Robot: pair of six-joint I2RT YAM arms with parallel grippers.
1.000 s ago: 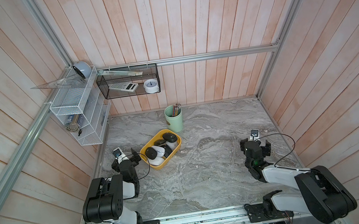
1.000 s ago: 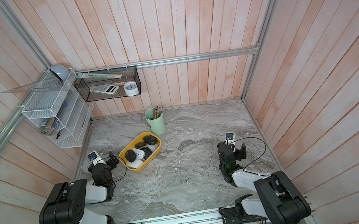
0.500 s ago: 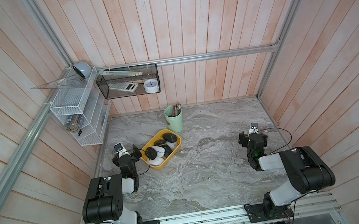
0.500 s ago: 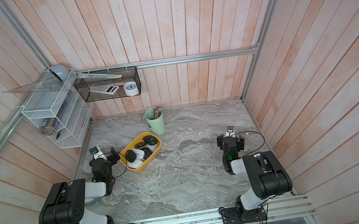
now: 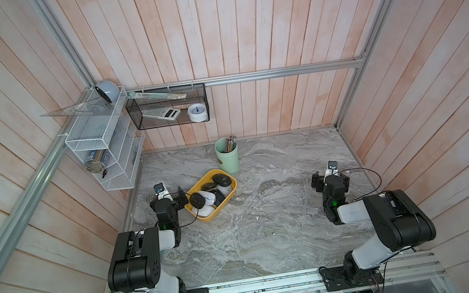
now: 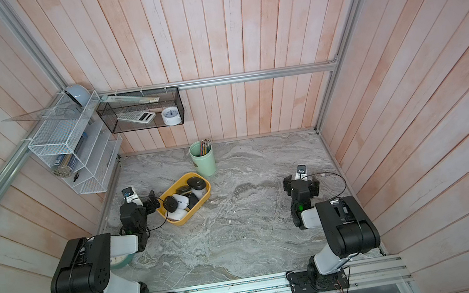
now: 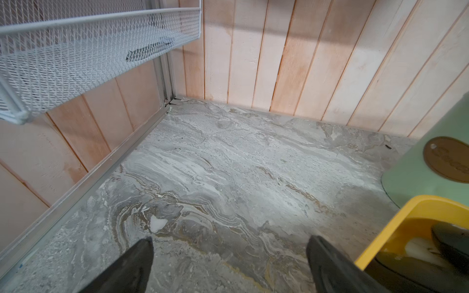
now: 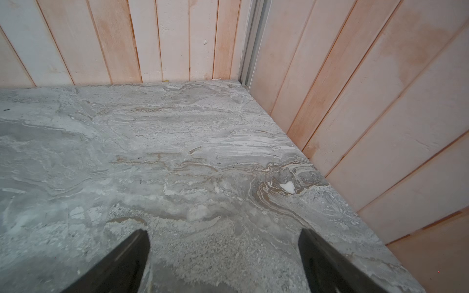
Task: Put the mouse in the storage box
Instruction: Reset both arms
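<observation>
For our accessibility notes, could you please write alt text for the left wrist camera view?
The left gripper, open and empty, hangs over the grey marble tabletop, beside a corner of the yellow storage box holding mice. A green cup stands just beyond the box, and a white wire rack hangs on the wood-plank wall.

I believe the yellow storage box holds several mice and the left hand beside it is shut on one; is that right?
Not quite: the left hand is open and empty, as the left wrist view shows. The storage box does hold several mice.
</observation>
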